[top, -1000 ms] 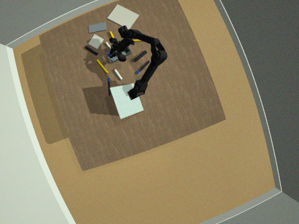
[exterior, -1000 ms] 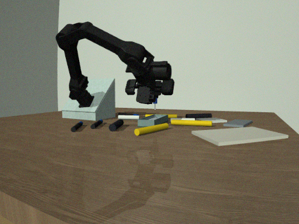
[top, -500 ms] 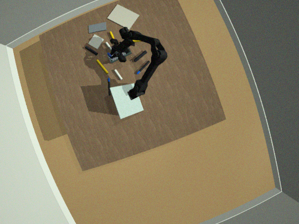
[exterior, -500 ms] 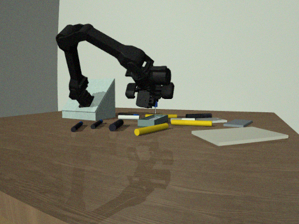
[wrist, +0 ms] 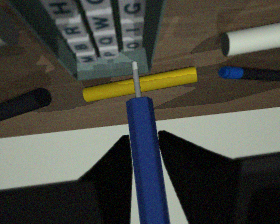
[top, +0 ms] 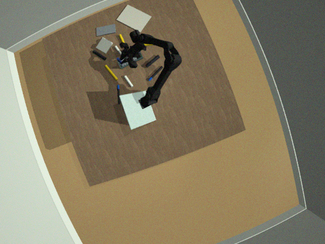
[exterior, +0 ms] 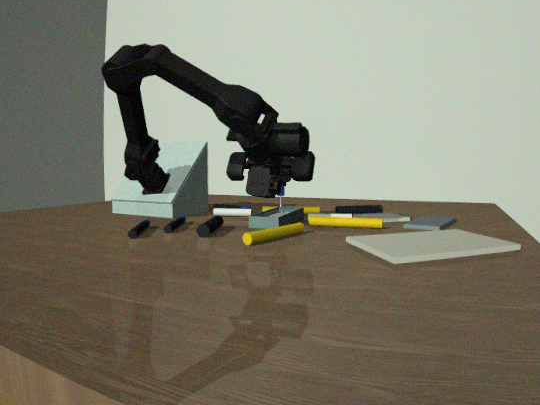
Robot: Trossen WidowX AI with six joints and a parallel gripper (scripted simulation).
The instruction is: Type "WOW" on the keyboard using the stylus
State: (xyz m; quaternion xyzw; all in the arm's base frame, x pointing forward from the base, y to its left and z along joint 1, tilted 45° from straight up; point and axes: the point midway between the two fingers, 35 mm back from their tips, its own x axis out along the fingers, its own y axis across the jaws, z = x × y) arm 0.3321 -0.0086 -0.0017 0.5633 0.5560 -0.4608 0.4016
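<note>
The small grey-green keyboard [wrist: 107, 67] [exterior: 276, 217] [top: 123, 65] lies on the desk, its lettered white keys at the top of the wrist view. My gripper [wrist: 144, 139] [exterior: 267, 187] [top: 127, 56] is shut on the blue stylus [wrist: 145, 145], which points down and forward. Its thin white tip [wrist: 135, 75] [exterior: 280, 201] is over the keyboard's near rim, just short of the closest row of keys. I cannot tell whether the tip touches the rim. In the top view the arm hides most of the keyboard.
A yellow cylinder [wrist: 165, 81] [exterior: 273, 233] lies right in front of the keyboard. A white cylinder [wrist: 252, 40], a blue-capped pen [wrist: 245, 73] and a dark cylinder [wrist: 22, 103] lie around it. Flat grey slabs [exterior: 432, 245] lie to the right in the exterior view. The arm's wedge base [exterior: 187, 188] stands to the left.
</note>
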